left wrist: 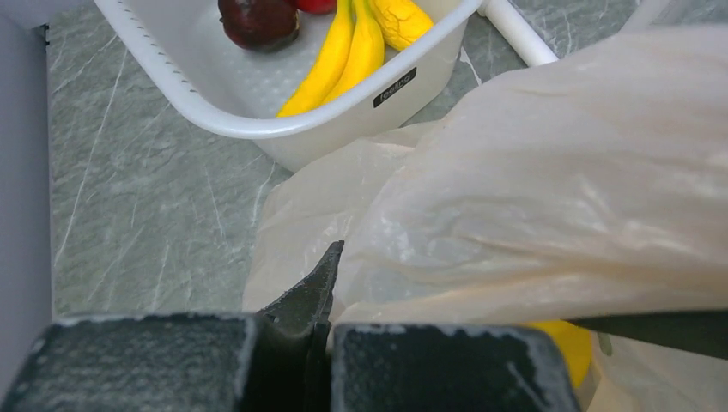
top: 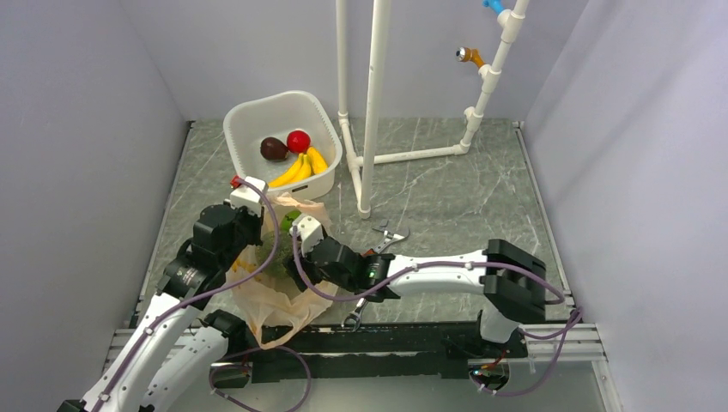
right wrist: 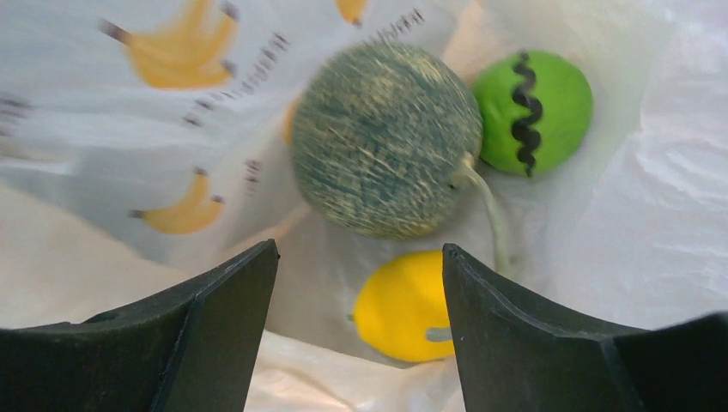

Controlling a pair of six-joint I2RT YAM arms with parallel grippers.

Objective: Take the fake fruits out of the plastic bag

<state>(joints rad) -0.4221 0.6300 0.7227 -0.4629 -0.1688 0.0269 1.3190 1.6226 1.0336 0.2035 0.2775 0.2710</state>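
The plastic bag (top: 283,302), beige with banana prints, lies crumpled between my two arms. My left gripper (left wrist: 331,279) is shut on a fold of the bag (left wrist: 532,172) at its rim. My right gripper (right wrist: 360,253) stands open inside the bag's mouth, nothing between its fingers. Below it in the bag lie three fake fruits: a dull green melon-like piece (right wrist: 382,142), a bright green striped ball (right wrist: 532,112) and a yellow ball (right wrist: 403,305), nearest the fingertips. A yellow banana bunch (top: 300,167) lies in the white tub (top: 249,116).
The tub also holds a red ball (top: 298,140) and a dark maroon fruit (top: 273,148). A white pipe frame (top: 373,103) stands right of the tub. One wrench (top: 391,238) lies beside my right arm and another (top: 356,313) lies near the front edge.
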